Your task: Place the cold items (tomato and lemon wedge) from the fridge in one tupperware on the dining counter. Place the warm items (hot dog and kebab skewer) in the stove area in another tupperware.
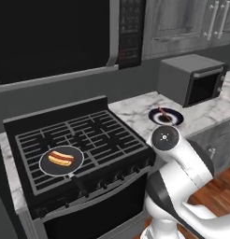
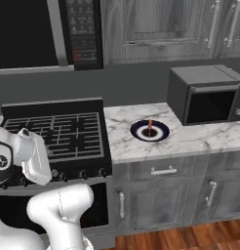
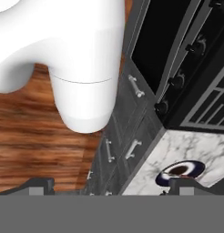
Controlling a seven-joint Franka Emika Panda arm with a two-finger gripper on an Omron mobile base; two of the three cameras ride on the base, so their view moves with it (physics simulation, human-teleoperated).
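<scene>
Two warm items waiting: hot dog (image 1: 61, 158) on stove area (image 1: 75, 140), kebab skewer (image 2: 150, 127) on counter plate (image 2: 161, 134).
Gripper (image 3: 111, 184) jaws spread, empty; hot dog looks soft, so pinch mid-bun lightly; skewer looks thin + stiff, so grab across the chunks.

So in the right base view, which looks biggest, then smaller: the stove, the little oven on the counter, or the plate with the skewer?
1. Stove, largest.
2. Little oven on the counter.
3. Plate, with the kebab skewer on it, smallest.
The gaps are plain, so distance from the camera changes nothing.

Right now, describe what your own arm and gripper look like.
The arm is glossy white with rounded, tube-like links and dark grey to black bands at the joints. One joint ends in a round dark grey cap with a small white mark at its centre. The gripper has two small dark grey, blocky fingertips. No cables show.
</scene>
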